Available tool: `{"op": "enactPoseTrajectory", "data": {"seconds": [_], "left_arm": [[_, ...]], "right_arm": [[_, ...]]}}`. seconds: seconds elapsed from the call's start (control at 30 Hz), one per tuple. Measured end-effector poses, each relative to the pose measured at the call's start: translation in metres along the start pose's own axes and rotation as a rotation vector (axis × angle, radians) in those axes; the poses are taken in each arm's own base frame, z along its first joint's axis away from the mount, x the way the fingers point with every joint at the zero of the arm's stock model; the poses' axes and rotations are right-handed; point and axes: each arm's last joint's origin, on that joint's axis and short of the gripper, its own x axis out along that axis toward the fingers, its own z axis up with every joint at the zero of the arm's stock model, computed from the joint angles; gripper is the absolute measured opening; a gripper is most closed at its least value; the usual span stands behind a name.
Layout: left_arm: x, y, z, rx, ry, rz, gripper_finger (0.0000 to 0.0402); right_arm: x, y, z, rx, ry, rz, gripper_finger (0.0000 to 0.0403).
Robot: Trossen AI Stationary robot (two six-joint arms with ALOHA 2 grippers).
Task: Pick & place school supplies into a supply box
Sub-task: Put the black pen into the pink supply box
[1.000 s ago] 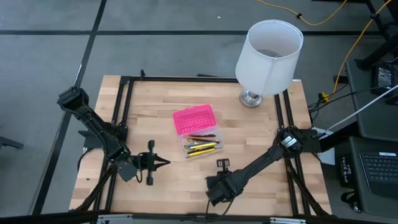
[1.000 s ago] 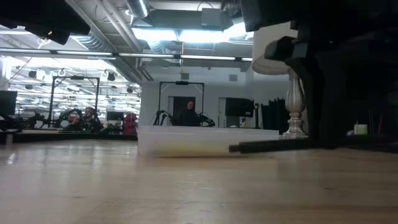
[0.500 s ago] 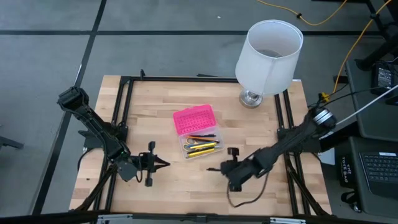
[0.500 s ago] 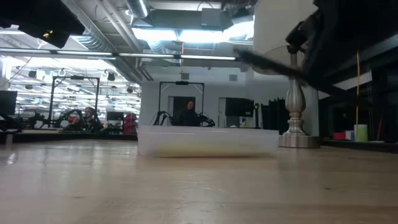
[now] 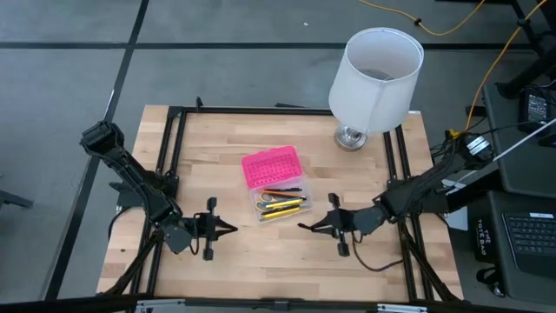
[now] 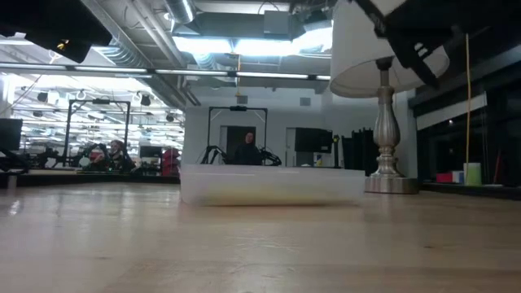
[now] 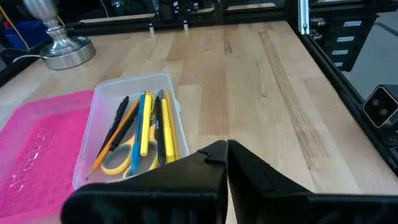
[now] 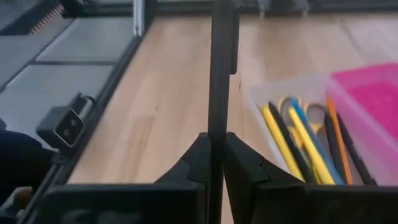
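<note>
I am carrying a black pen (image 8: 219,68) in my right gripper (image 5: 306,227), jaws pinching it, toward the box (image 5: 280,203) at 10 o'clock; left gripper (image 5: 228,229) idling, jaws closed, empty.

The right gripper (image 8: 217,149) grips a thin black pen (image 8: 222,68) upright in its jaws; beyond, pens (image 8: 298,140) and scissors (image 8: 297,107) lie in the box (image 8: 264,93).

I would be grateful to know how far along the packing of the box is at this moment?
Nearly done, it seems. Done: several pens and the scissors lie in the box. In hand: the right pincer grips a thin black pen, beside the box. The left pincer waits shut and empty. Left: drop that pen in; the pink lid lies open. No other loose supplies show on the table.
</note>
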Motion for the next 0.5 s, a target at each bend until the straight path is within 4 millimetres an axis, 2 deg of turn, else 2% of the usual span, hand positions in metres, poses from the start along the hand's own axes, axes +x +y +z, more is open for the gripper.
{"op": "enactPoseTrajectory", "data": {"seconds": [0.13,0.33,0.5], "left_arm": [[0.000,0.000,0.000,0.000,0.000,0.000,0.0001],[0.000,0.000,0.001,-0.015,-0.008,0.006,0.0005],[0.000,0.000,0.001,-0.064,-0.004,-0.006,0.0004]], "right_arm": [[-0.002,-0.001,-0.001,-0.060,-0.052,0.015,0.0028],[-0.002,0.000,0.011,-0.152,-0.205,0.029,0.0032],[-0.002,-0.001,0.014,-0.178,-0.232,0.019,0.0028]]}}
